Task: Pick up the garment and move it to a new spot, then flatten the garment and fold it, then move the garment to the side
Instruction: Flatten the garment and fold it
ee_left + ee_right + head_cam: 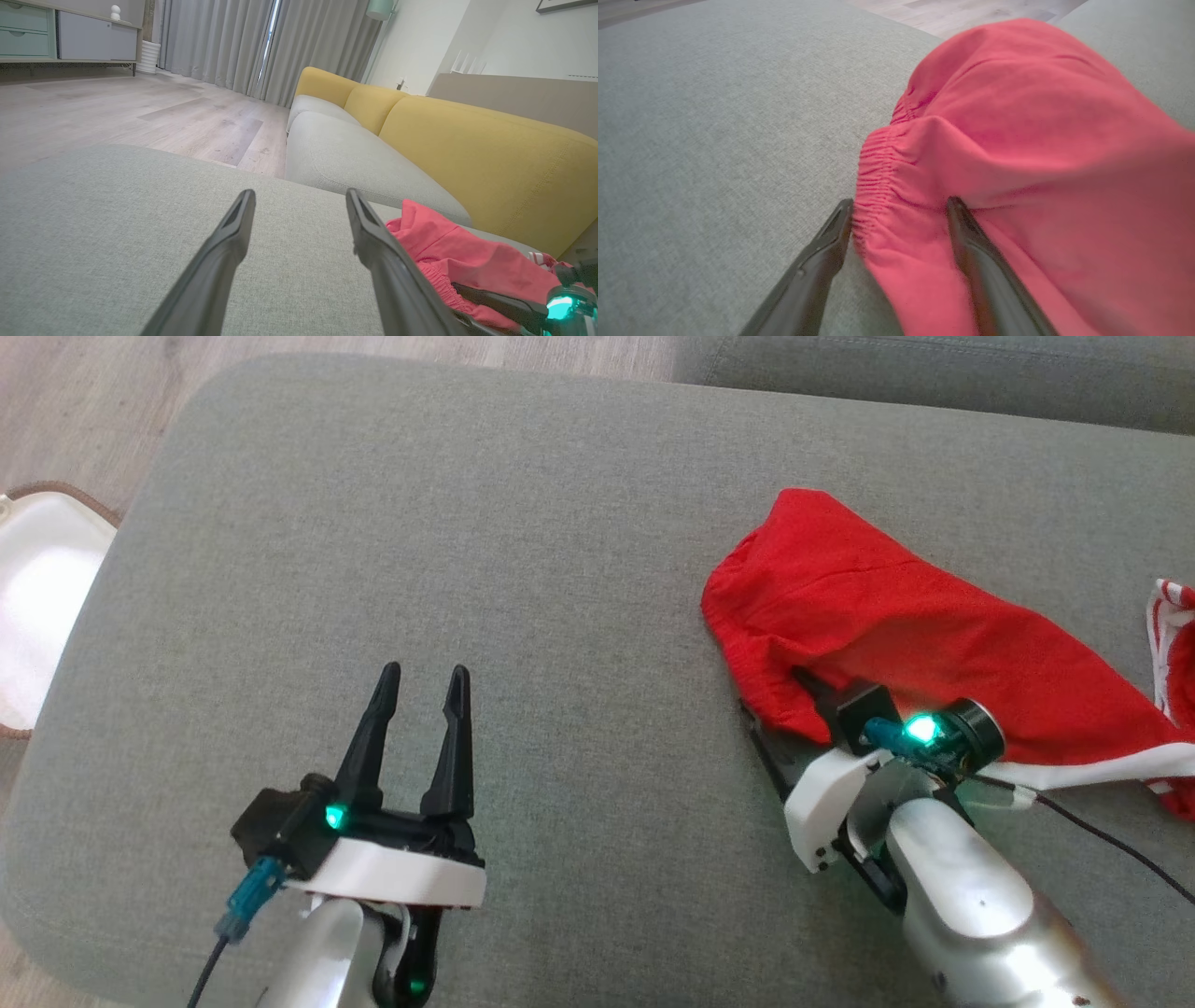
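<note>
Head view — garment (pixel 887 607) runs off-frame, partly hidden by right hand (pixel 775 702), fingers parted around its edge; left hand (pixel 425 672) spread, empty.

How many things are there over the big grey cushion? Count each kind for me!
Grippers: 2, the left gripper and the right gripper
Red garment: 1
Red-and-white striped cloth: 1 (at the picture's edge; it may be part of the garment, I cannot tell)
Total: 4
</note>
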You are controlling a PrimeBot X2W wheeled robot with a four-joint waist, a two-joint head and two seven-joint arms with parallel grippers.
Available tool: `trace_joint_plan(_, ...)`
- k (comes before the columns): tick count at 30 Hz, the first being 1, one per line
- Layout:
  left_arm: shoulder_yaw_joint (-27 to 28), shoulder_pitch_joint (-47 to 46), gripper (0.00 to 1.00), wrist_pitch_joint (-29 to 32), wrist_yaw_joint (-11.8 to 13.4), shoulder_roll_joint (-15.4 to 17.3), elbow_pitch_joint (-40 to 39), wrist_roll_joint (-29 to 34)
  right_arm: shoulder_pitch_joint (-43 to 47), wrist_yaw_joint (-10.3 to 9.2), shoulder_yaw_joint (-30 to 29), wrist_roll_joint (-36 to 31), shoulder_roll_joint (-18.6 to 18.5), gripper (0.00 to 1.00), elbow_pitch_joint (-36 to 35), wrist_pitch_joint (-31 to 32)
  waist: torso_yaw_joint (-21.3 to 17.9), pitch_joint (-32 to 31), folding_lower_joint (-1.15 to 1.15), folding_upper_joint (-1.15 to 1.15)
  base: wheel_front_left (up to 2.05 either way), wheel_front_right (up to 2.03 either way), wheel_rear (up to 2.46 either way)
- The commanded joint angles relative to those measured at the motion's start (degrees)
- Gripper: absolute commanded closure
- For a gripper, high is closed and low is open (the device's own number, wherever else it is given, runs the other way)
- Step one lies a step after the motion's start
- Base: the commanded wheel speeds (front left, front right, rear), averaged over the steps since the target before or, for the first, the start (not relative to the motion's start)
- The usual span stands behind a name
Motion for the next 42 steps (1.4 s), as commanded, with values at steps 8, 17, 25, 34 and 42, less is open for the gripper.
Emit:
trace_joint_plan(8, 1.79, -2.25, 0.00, -0.36, -0.33, 0.31, -1.31, -0.31, -4.19, 0.39, 0.53, 5.23, 2.93, 1.00, 1.77, -4.56, -0.78, -0.96, -0.01, 0.00, 0.00, 0.00, 0.00)
trace_joint_plan(17, 2.09, -1.16, 0.00, -0.36, -0.33, 0.33, -1.10, 0.03, -4.56, 0.39, 11.59, 26.57, 3.18, 1.00, -12.89, -2.13, -1.59, -3.41, -0.01, 0.00, 0.00, 0.00, 0.00)
trace_joint_plan(25, 1.94, -0.79, 0.00, -0.36, -0.33, 0.35, -1.50, 0.08, -3.92, 0.39, 16.02, 31.98, 3.19, 1.00, -18.07, 4.23, -0.21, -3.54, -0.01, 0.00, 0.00, 0.00, 0.00)
trace_joint_plan(34, 1.74, -0.89, 0.00, -0.36, -0.33, 0.28, -1.02, -0.12, -5.43, 0.39, 22.82, 34.64, 3.20, 0.00, -9.08, 4.14, 1.56, -3.18, -0.01, 0.00, 0.00, 0.00, 0.00)
trace_joint_plan(42, 2.75, -0.36, 0.00, -0.36, -0.33, 0.18, -1.11, 0.09, -8.16, 0.39, 20.46, 31.10, 3.20, 0.00, -3.21, -0.51, -0.07, -3.92, -0.01, 0.00, 0.00, 0.00, 0.00)
